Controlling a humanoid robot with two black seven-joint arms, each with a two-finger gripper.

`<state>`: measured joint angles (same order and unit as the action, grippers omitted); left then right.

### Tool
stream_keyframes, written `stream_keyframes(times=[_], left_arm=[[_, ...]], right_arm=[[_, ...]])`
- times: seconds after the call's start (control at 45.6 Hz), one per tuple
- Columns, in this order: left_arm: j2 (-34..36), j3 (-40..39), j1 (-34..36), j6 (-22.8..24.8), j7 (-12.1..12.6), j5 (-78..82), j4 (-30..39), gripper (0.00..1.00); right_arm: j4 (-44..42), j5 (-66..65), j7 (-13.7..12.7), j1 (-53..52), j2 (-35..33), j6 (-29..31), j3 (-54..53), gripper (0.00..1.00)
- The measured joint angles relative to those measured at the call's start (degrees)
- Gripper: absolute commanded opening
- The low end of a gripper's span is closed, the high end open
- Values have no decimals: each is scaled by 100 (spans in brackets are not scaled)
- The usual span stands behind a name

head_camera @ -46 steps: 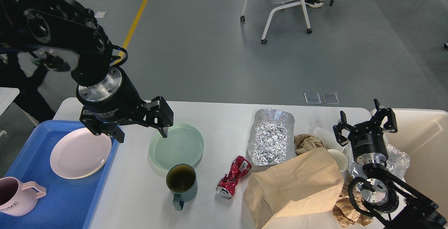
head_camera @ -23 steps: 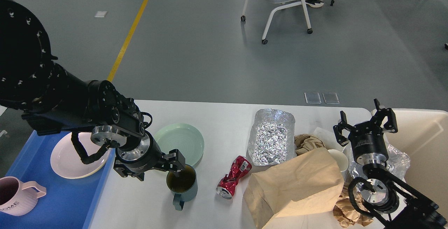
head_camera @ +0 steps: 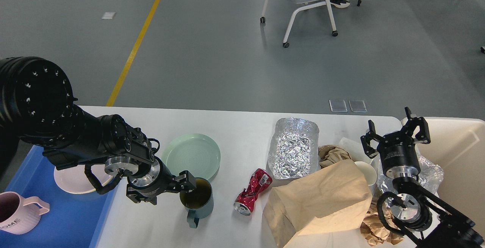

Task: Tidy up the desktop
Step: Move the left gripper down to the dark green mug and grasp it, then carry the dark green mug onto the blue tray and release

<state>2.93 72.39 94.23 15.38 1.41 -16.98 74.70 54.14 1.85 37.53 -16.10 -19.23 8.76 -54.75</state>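
Left claw (head_camera: 181, 188) at teal mug (head_camera: 197, 199) rim; desktop (head_camera: 235, 134) cluttered.

On the pink mug (head_camera: 17, 212), which stands in the blue tray (head_camera: 57, 221) left of the teal mug (head_camera: 197, 199), I can read the letters "OME" low on its side; the start of the word runs out of view. Print on my claws and on the crushed red can (head_camera: 253, 191) is too small to read.
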Motion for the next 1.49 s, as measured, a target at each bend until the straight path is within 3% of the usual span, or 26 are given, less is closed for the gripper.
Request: stream_keyframes(times=[0.263,0.46,0.767,0.964,1.161,1.337,1.49], left_arm=[[-59,-74,-356,-47,-5,11,-294,87],[-139,-200,-542,-227,-8,205,-448,56],[-212,-399,-678,-293,32,508,-547,23],[-214,-410,-705,-343,467,520,-604,0],[-214,-464,-711,-252,820,523,-606,0],[-168,-555,-628,-160,847,522,-571,0],[-104,-546,-307,234,827,522,-447,0]], right_arm=[[0,0,0,-1,1,0,0,100],[0,0,0,-1,2,-3,0,100],[0,0,0,-1,1,1,0,100],[0,0,0,-2,0,2,0,100],[0,0,0,-2,0,2,0,100],[0,0,0,-4,1,2,0,100],[0,0,0,-4,3,2,-1,100]])
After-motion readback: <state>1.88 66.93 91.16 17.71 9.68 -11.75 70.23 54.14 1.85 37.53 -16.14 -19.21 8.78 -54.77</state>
